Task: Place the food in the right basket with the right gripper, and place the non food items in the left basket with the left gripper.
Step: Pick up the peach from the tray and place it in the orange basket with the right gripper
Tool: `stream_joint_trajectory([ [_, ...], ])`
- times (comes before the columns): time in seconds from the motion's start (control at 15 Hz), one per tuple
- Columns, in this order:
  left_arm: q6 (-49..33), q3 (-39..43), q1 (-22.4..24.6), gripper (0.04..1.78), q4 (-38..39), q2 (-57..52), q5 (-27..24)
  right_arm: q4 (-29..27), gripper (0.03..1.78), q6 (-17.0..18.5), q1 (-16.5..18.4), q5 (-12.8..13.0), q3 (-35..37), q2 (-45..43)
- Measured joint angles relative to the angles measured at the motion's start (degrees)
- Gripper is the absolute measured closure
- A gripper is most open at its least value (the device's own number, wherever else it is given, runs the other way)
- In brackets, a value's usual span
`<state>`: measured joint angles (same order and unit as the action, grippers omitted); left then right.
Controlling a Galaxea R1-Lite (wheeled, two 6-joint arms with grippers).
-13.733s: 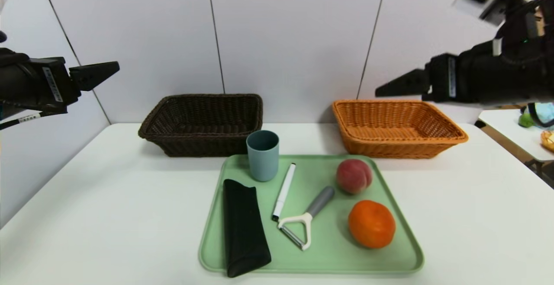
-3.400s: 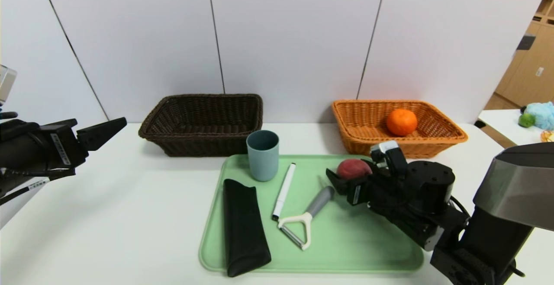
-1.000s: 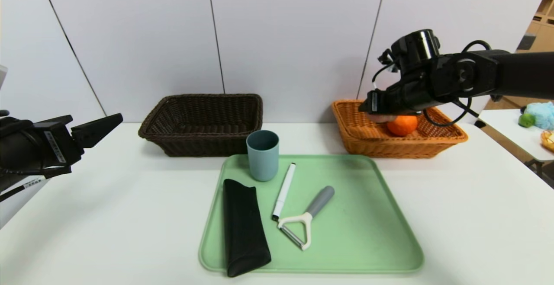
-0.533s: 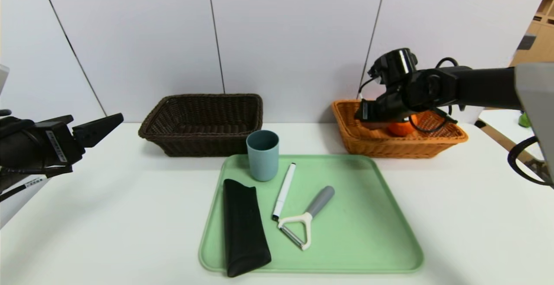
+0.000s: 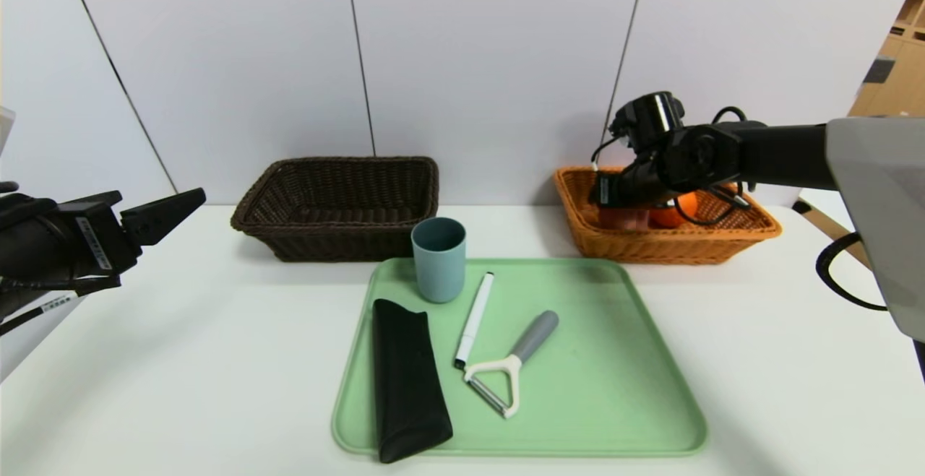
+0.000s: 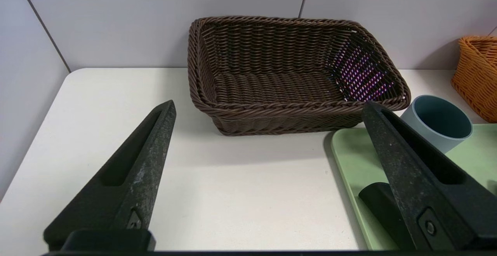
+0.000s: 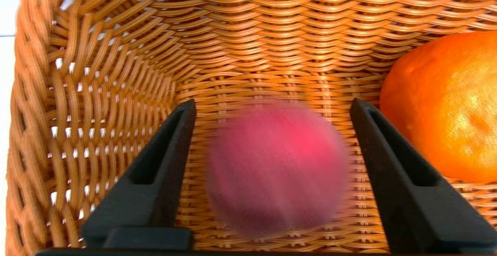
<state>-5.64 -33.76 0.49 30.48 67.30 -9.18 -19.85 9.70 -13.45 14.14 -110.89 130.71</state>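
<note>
**A:** Status on the right gripper (image 7: 271, 131)?

**B:** It's down inside the orange-tan basket (image 5: 737, 234), jaws spread wide. The peach (image 7: 276, 168) sits between the fingers, clear of both and blurred, so I read it as released and dropping or rolling on the weave. The gripper has hold of nothing.

**A:** And the orange?

**B:** The orange (image 7: 442, 108) is in the same basket, just beside the outer finger, on the side away from the basket's end wall. Can't tell if the peach touches it.

**A:** How do I finish this step cleanly?

**B:** Keep the jaws wide and lift straight up out of the basket. Don't sweep sideways: one finger is close to the orange, the other near the woven wall. Clear the rim before you swing away, or you risk hooking the wicker and dragging the basket along the counter (image 5: 795, 331).

**A:** Left side?

**B:** The left gripper (image 6: 268, 108) hangs open and idle above the counter, with the dark brown basket (image 6: 295, 110) ahead of it. The cup (image 5: 439, 259), marker (image 5: 475, 319), peeler (image 5: 513, 364) and black pouch (image 5: 407, 378) all sit on the green tray (image 5: 614, 404), well off from the right gripper. With both fruits in, I'd judge those are your next job, the black pouch being nearest the left gripper.
</note>
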Motion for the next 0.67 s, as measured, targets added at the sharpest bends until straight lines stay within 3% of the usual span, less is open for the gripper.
stream_joint_trajectory([
  [0.47,-0.24,0.35,0.02,0.13,-0.09,-0.13,0.01,0.3,0.23,0.0,-0.33,2.06,-0.3,-2.79],
  [0.67,-0.28,0.49,-0.02,0.13,-0.09,-0.07,0.0,-0.05,0.19,2.33,-3.91,2.06,-0.37,-9.65],
])
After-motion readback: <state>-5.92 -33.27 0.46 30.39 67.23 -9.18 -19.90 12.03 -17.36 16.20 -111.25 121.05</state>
